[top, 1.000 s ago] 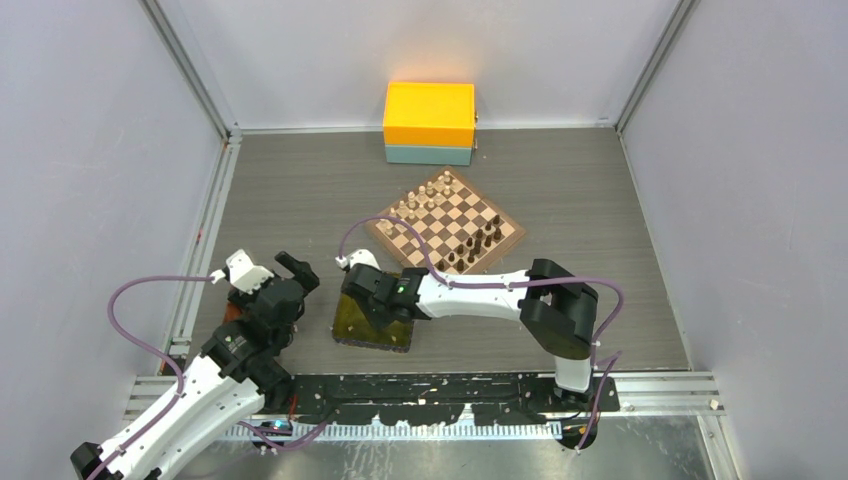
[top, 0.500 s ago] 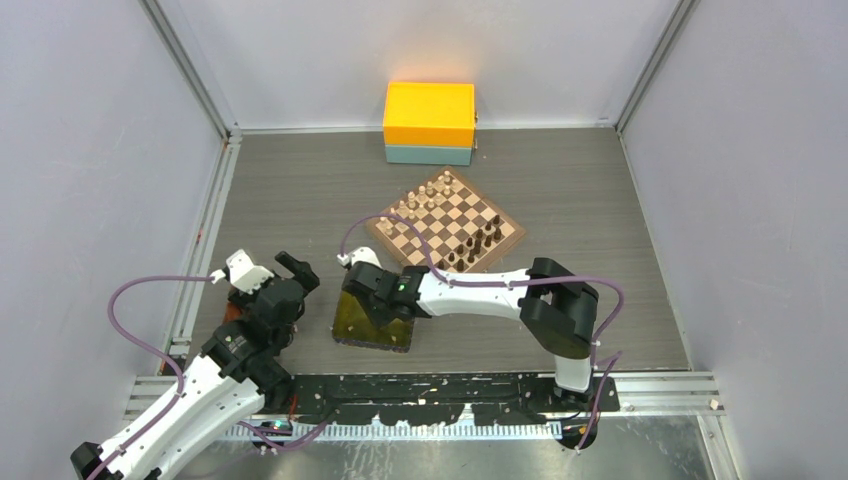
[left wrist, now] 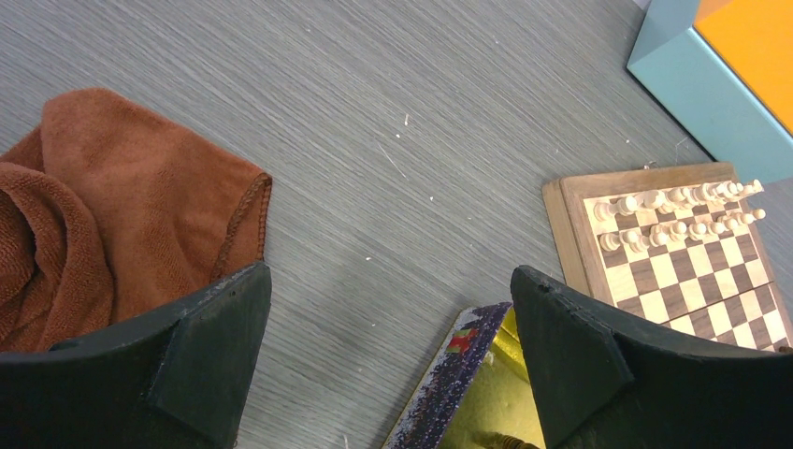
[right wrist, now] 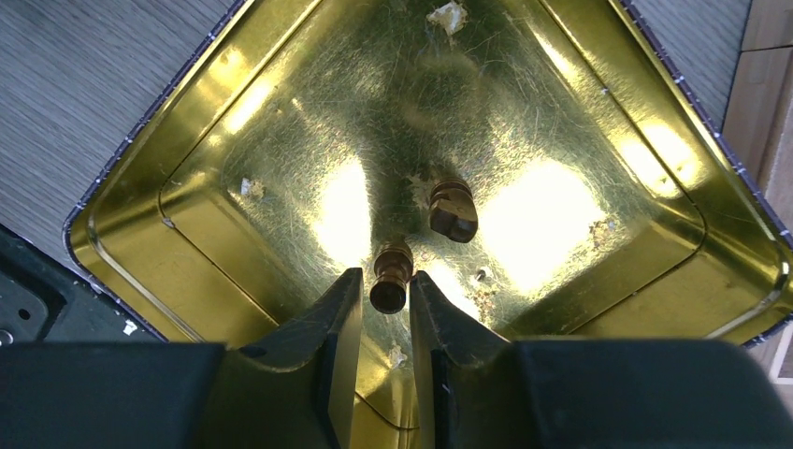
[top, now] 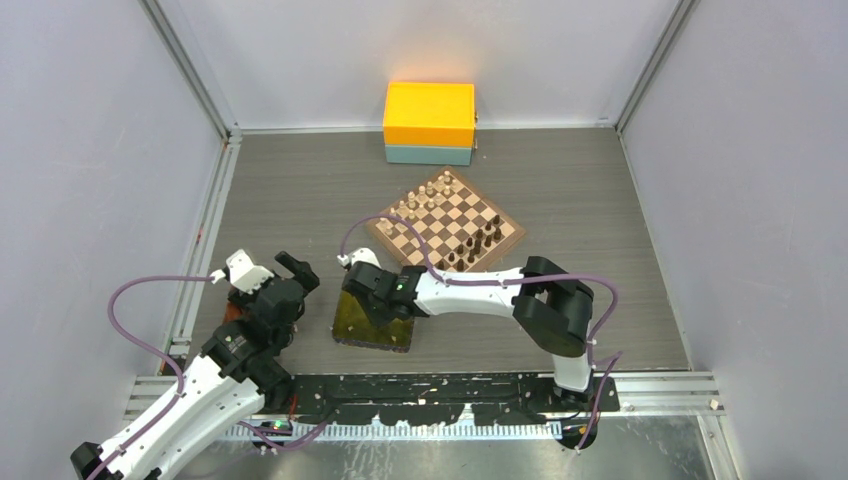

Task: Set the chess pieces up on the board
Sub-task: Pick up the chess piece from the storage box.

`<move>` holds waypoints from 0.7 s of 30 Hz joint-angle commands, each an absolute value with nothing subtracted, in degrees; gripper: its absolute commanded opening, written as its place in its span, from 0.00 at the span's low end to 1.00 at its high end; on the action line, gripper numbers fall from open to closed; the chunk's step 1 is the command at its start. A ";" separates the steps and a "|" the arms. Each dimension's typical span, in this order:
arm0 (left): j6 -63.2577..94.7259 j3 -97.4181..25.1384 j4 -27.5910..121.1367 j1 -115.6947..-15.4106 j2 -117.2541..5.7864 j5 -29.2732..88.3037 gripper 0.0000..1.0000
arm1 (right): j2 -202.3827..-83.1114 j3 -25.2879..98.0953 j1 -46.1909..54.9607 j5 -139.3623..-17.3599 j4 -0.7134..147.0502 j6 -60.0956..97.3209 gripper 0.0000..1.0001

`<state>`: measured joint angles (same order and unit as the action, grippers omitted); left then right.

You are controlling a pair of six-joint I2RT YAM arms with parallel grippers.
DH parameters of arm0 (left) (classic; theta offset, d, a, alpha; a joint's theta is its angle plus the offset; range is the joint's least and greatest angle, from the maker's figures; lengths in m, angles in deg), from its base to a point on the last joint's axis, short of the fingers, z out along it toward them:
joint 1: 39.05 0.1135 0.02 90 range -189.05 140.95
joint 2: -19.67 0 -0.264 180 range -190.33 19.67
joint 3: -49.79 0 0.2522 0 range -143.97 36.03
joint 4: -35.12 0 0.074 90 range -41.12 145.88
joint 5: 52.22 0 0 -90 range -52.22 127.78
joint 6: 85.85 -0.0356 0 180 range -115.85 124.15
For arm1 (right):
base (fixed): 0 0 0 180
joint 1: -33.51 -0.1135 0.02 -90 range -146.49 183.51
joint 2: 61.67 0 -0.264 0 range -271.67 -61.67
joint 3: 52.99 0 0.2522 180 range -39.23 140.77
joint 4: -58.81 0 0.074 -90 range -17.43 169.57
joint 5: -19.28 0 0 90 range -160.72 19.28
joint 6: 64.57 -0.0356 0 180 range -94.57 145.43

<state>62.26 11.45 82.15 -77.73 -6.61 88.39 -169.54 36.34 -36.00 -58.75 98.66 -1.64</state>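
Right gripper point(right wrist: 385, 288): my fingers are either side of one dark chess piece point(right wrist: 391, 267), low in the gold tray point(right wrist: 281, 131); a narrow pinch suits so small a piece.
Second dark piece point(right wrist: 454, 211): just beside it, untouched.
Board point(top: 447, 222): just beyond the tray; I judge my piece belongs among its dark ranks.
Left gripper point(left wrist: 388, 290): spread wide, holding nothing, near the brown cloth point(left wrist: 112, 206), out of the way.

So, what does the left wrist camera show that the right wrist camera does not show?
Only left wrist: a brown cloth, pale pieces on the board, an orange box. Only right wrist: the right gripper, its fingers either side of one of two dark chess pieces in the gold tray; contact is unclear. Both: the gold tray and the grey table.
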 commanded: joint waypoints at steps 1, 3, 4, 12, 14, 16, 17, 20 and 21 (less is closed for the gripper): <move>62.43 11.07 80.62 -77.92 -6.89 91.21 1.00 | -169.68 36.96 -35.82 -58.87 96.33 -1.47 0.31; 62.42 11.15 80.67 -77.93 -6.87 91.21 1.00 | -169.68 36.68 -35.73 -58.86 96.17 -1.51 0.31; 62.49 11.23 80.66 -77.95 -6.91 91.17 1.00 | -169.64 36.63 -35.73 -58.85 96.18 -1.55 0.31; 62.58 11.42 80.66 -77.98 -6.87 91.14 1.00 | -169.65 36.67 -35.57 -58.94 96.81 -1.85 0.21; 62.68 11.53 80.61 -77.96 -6.88 91.13 1.00 | -169.53 36.49 -35.53 -58.94 96.92 -2.03 0.16; 62.73 11.51 80.74 -78.01 -6.79 91.06 1.00 | -169.36 36.26 -35.51 -58.87 96.98 -2.16 0.13; 62.76 11.51 80.75 -77.91 -6.78 91.04 1.00 | -169.20 36.19 -35.56 -58.78 97.07 -2.15 0.11; 62.78 11.51 80.72 -77.98 -6.59 91.12 1.00 | -168.33 36.03 -35.56 -58.11 97.26 -2.13 0.05; 62.78 11.51 80.77 -77.98 -6.53 91.17 1.00 | -167.88 36.10 -35.56 -57.70 97.35 -1.98 0.03</move>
